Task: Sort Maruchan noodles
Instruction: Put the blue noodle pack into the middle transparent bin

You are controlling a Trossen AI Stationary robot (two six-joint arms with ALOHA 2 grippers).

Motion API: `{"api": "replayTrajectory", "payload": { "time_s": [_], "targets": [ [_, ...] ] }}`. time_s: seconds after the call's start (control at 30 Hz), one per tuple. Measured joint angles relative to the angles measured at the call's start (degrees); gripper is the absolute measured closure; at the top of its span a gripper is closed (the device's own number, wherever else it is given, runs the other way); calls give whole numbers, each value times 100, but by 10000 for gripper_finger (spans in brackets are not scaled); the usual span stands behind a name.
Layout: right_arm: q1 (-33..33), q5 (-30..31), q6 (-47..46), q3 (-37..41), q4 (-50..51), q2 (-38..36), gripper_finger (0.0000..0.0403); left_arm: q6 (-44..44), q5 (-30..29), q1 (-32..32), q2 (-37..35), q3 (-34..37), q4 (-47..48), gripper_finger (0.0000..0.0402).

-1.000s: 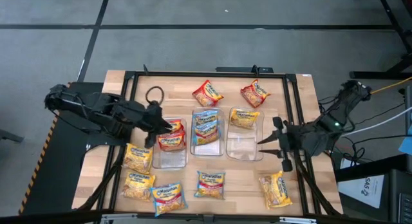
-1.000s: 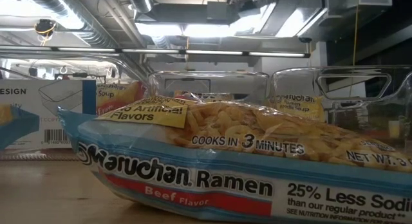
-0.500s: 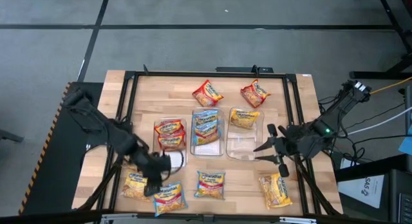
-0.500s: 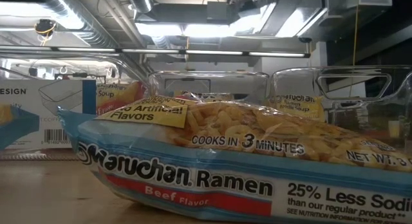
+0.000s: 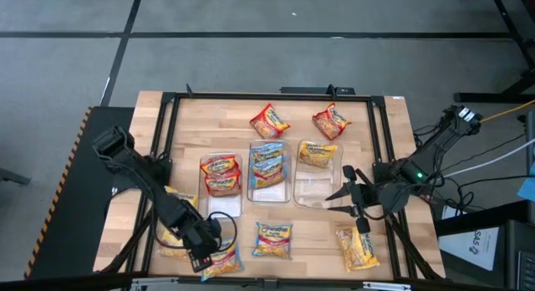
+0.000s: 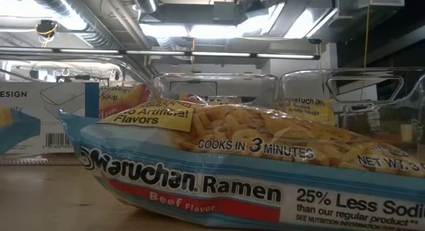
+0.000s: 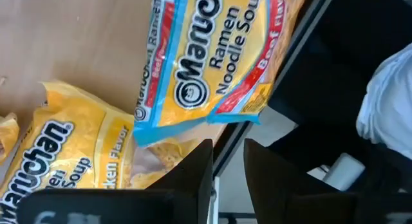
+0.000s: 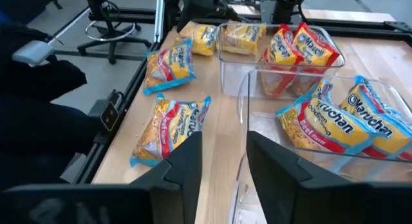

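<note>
Three clear bins stand mid-table: the left bin point(image 5: 221, 176) holds red Maruchan noodles, the middle bin point(image 5: 267, 167) blue ones, the right bin point(image 5: 317, 170) a yellow one. Loose packets lie flat on the wood: two red at the far side point(image 5: 269, 119) point(image 5: 331, 121), and yellow point(image 5: 173, 241), blue point(image 5: 221, 259), blue point(image 5: 274, 239) and yellow point(image 5: 355, 246) near the front. My left gripper point(image 5: 209, 243) hovers open over the near-left blue packet point(image 7: 206, 63) and yellow packet point(image 7: 64, 159), with nothing between its fingers. My right gripper point(image 5: 347, 195) is open beside the right bin's near right corner point(image 8: 241, 114).
A black metal frame point(image 5: 378, 157) runs around the table top. A dark cable ring point(image 5: 201, 122) hangs by my left gripper. In the low view one blue beef packet point(image 6: 252, 171) fills the foreground in front of the bins. Bare wood shows between the bins and the near packets.
My left gripper has swung from above the left bin toward the table's near edge and sunk, turning as it went, and now hangs over the near-left packets. My right gripper has drifted slightly toward the near edge. No packet has moved.
</note>
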State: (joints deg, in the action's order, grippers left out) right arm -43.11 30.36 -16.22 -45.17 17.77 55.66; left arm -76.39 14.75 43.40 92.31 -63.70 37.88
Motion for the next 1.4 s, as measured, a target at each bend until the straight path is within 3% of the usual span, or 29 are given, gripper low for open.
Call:
{"api": "replayTrajectory", "payload": {
  "time_s": [0.13, 0.27, 0.57, 0.93, 1.4],
  "targets": [
    [0, -1, -48, -2, -8, 105, 276, -260, -244, 35, 44, 0, 93, 319],
    [0, -1, -183, -2, -11, 202, 276, -487, -898, 44, 42, 0, 143, 319],
    [0, -3, -189, -2, 8, 247, 276, -1203, -395, 369, 185, -12, 225, 319],
    [0, 1, -196, -2, 34, 247, 276, -2175, -1626, 744, 418, -10, 210, 319],
    [0, 3, -146, -2, 38, 247, 276, -2552, -1646, 885, 1067, 0, 152, 319]
  ]
}}
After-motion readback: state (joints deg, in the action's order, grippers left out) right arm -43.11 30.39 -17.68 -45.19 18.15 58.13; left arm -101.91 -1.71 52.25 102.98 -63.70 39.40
